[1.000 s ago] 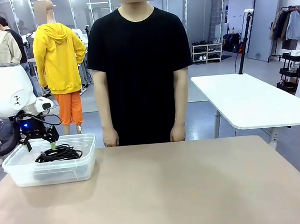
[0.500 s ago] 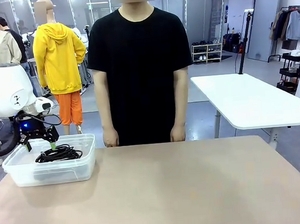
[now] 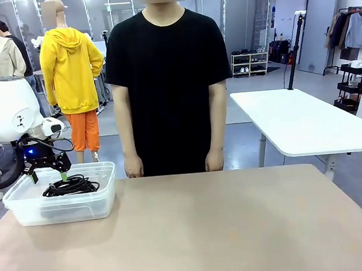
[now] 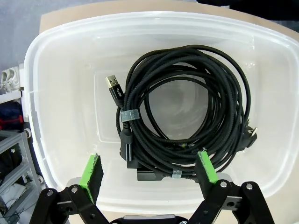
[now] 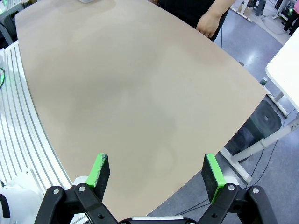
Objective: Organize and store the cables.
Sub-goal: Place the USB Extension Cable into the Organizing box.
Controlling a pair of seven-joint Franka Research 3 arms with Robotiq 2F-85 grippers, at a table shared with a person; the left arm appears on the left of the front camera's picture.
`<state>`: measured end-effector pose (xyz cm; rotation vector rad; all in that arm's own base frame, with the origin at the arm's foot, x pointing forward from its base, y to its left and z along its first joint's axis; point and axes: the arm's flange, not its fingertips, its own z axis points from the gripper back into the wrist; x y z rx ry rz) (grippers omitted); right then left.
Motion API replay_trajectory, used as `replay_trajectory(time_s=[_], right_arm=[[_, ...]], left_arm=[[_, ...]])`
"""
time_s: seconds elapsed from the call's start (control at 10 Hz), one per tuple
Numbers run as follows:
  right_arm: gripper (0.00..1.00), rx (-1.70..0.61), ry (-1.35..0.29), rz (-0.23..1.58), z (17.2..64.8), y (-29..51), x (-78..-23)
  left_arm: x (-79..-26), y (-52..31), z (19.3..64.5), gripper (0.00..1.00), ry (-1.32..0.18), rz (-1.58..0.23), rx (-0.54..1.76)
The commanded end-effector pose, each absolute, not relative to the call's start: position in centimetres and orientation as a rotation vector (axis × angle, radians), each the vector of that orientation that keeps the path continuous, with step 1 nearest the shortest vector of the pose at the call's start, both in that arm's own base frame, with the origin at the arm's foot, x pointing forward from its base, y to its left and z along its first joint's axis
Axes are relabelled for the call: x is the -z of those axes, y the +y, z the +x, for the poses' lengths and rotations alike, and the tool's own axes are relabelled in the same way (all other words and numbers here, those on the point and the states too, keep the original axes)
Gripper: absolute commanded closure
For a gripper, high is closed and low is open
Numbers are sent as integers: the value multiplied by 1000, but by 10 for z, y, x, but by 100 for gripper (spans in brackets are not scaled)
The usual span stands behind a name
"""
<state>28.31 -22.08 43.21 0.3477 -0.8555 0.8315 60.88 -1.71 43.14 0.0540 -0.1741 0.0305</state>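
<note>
Now my left gripper [image 3: 48, 177] hangs with jaws spread wide and empty just above the clear plastic bin [image 3: 104, 190] at the far left of the table [image 3: 239, 231], and the cables [image 4: 187, 116] lie coiled inside that bin, black cords with a USB plug showing. My right gripper [image 5: 156, 175] is also wide open and empty over bare tabletop, and the person's hands [image 3: 133, 167] hang at the far edge. I judge the storing step all but done; next I'd lift the left arm straight up clear of the bin.
</note>
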Motion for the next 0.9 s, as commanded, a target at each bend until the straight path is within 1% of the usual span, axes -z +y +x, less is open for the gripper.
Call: replay_trajectory(time_s=[0.0,0.8], right_arm=[[0,-839,-869,348,284,-221,-431],[0,-839,-869,348,284,-221,-431]], left_arm=[[-432,-15,614,0,-176,46,-25],[-432,-15,614,0,-176,46,-25]])
